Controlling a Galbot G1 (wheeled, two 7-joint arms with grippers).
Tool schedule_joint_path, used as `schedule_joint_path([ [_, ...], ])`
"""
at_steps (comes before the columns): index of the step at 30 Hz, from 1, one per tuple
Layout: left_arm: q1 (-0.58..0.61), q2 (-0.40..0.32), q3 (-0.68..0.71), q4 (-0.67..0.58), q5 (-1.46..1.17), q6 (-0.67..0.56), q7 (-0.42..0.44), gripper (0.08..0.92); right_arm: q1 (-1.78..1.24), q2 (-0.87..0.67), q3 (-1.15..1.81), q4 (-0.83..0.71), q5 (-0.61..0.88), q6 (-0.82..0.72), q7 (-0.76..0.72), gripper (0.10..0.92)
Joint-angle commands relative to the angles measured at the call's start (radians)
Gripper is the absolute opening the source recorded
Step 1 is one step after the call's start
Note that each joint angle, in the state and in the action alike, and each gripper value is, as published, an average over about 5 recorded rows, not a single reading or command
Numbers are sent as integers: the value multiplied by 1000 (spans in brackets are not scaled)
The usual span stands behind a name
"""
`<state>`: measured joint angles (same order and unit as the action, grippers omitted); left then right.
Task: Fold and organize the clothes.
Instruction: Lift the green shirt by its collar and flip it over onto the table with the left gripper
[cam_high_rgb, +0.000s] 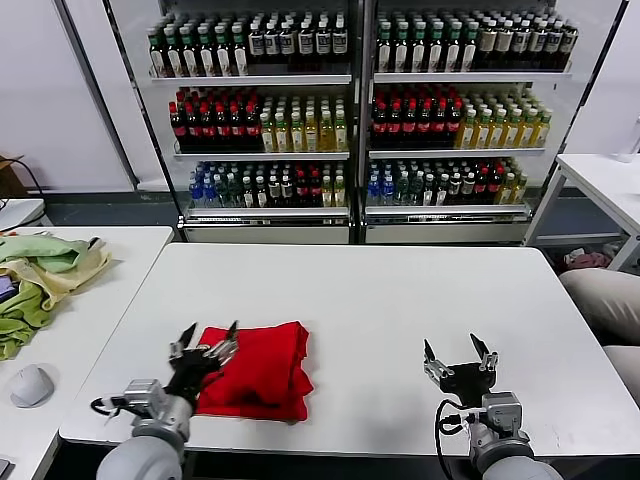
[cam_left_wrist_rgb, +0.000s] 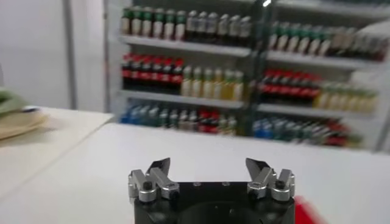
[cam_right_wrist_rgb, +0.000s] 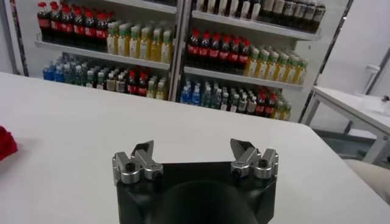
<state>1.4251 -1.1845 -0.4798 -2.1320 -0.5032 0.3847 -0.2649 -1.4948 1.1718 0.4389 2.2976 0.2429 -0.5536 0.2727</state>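
Metal-fingered left gripper (cam_high_rgb: 205, 342) hovers spread at the soft, folded red T-shirt's (cam_high_rgb: 262, 370) edge on the smooth white table (cam_high_rgb: 400, 300); right gripper (cam_high_rgb: 460, 354) spread, empty.

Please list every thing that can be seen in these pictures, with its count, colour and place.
T-shirt: one, bright red, folded into a bundle, near the front edge of the main table on the robot's left.
Main table: one, white, directly before the robot.
Side table: one, white, to the robot's left.
Cloths: a heap, pale green and yellowish, on the side table.
Mouse: one, white, on the side table near its front.
Drinks coolers: two, glass-fronted, behind the main table, shelves full of bottles, too many to count.
Far table: one, white, at the right edge.
Left gripper: one, black and silver, open, at the T-shirt's left edge.
Right gripper: one, black and silver, open, above bare table on the right.
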Motion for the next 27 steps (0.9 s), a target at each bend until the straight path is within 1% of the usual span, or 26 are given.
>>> schedule_joint_path([
  [1,56,-2,-114,163,36,56,107,813,7,1,-4,-3,0,1,0,823],
  [4,24,-12,-71,185,39,71,117,821,7,2,-5,0,1,0,0,823],
  [8,-9,-7,-61,224,42,74,116,823,3,2,-1,4,1,-1,0,823],
  [15,-4,5,-75,220,4,81,110,820,7,9,-9,-2,-1,-2,0,823],
  [18,4,3,-73,208,-34,91,111,777,7,10,-8,-1,-1,-2,1,823],
  [24,3,-7,-63,202,-75,109,112,611,4,8,-4,2,-1,-2,1,823],
  [27,5,-10,-58,211,-74,94,120,524,3,9,-5,-1,-1,-2,1,823],
])
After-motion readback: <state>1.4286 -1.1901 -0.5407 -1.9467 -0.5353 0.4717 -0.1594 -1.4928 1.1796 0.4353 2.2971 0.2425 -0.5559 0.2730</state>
